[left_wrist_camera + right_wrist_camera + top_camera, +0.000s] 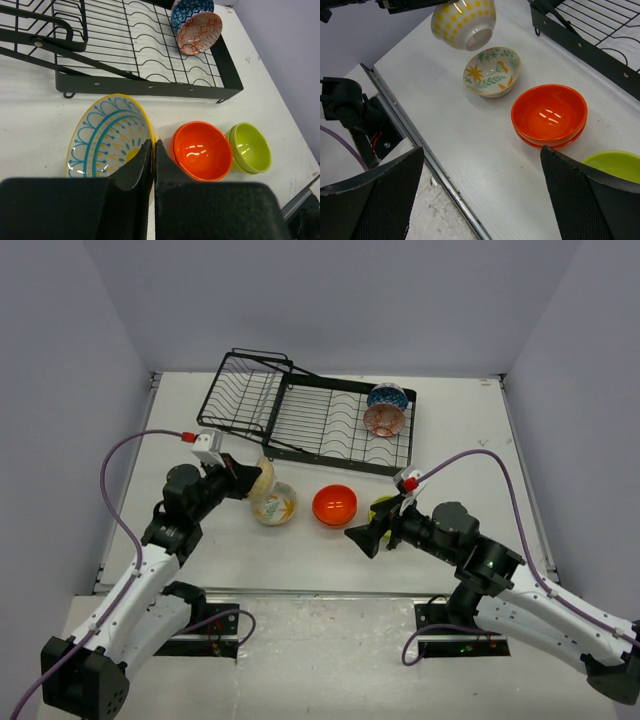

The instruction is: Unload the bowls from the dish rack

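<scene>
The black wire dish rack (300, 425) stands at the back. A blue patterned bowl (387, 397) and a pinkish patterned bowl (384, 419) lean in its right end; both show in the left wrist view (189, 11) (201, 32). My left gripper (248, 481) is shut on the rim of a cream bowl with yellow dots (263, 477) (107, 135) (464, 22), held above the table. A cream floral bowl (274, 506) (492, 71), an orange-red bowl (335, 504) (549, 115) and a lime green bowl (382, 507) (250, 147) sit on the table. My right gripper (362, 537) (482, 150) is open and empty beside the green bowl.
The table's metal front edge (427, 155) runs along the side nearer my arm bases. Grey walls close in the table on three sides. The rack's smaller tilted section (245, 385) is at the back left.
</scene>
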You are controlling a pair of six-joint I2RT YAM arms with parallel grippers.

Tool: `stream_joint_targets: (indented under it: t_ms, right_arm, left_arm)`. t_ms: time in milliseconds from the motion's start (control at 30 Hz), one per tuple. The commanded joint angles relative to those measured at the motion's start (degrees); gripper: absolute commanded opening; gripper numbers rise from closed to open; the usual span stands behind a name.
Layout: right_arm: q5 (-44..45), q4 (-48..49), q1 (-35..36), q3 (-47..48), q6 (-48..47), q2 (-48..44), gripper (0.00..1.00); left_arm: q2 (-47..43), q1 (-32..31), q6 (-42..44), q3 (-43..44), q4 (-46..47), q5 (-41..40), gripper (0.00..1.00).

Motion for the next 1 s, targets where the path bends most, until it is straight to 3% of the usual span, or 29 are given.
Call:
stream_joint_targets:
  t_ms: [0,267,600,967]
  right_arm:
    - [2.7,0.2,0.2,0.0,0.0,-0.9,0.99]
    - [3.9,-0.2,0.1,-0.3,-0.2,-2.3,0.99]
    - [4.0,-0.8,0.2,-0.2,-0.5,-2.0,0.99]
    - [4.0,-0.9,0.1,-0.3,-0.6,-2.7,0.99]
  left_arm:
    - [0.1,-3.8,4.0,4.5,-0.6,-9.1,0.0]
    - [4.3,-10.7,6.8,9.3,-6.8,-20.5,0.0]
    - [12.9,-25.5,10.1,15.2,-13.1,-37.6,0.0]
    - [20.3,-33.6,12.6,18.9,-15.3,-50.3,0.0]
